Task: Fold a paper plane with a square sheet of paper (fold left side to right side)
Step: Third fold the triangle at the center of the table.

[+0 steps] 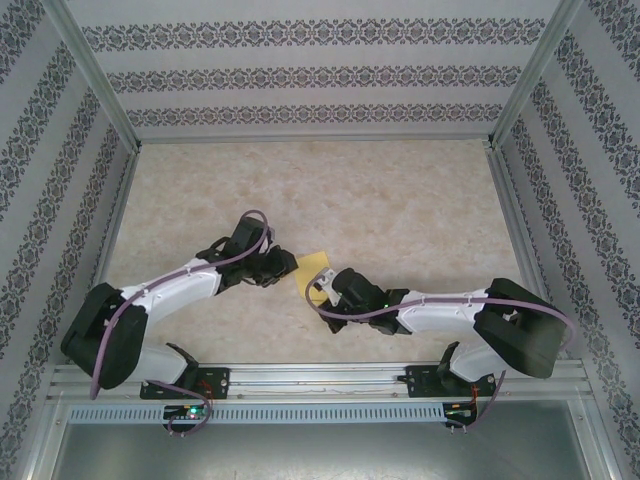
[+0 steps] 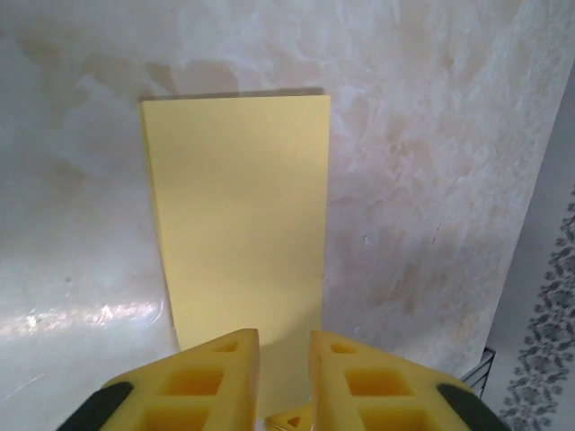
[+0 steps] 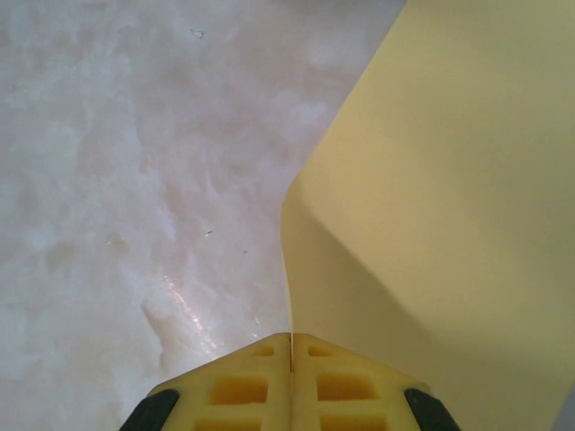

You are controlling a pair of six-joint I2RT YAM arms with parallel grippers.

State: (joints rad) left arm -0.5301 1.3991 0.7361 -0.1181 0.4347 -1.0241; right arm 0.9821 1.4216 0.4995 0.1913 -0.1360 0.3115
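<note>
- On the table (image 1: 400, 200), between both arms, lies the square sheet of paper (image 1: 312, 265), a narrow yellow strip.
- Right gripper (image 3: 290, 339) pinches one paper edge tight; that edge curls up.
- Left gripper (image 2: 286, 343) is a little apart, gripping nothing.

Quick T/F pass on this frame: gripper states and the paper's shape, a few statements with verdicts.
1. The right gripper is shut on an edge of the paper. True.
2. The left gripper has its jaws pressed tight together. False: a clear gap shows between its fingers, with the paper's near end in front of that gap.
3. The paper is folded into a pointed dart. False: in the left wrist view it is a narrow rectangle lying on the table.
4. In the top view the paper sits between the two grippers. True.
</note>
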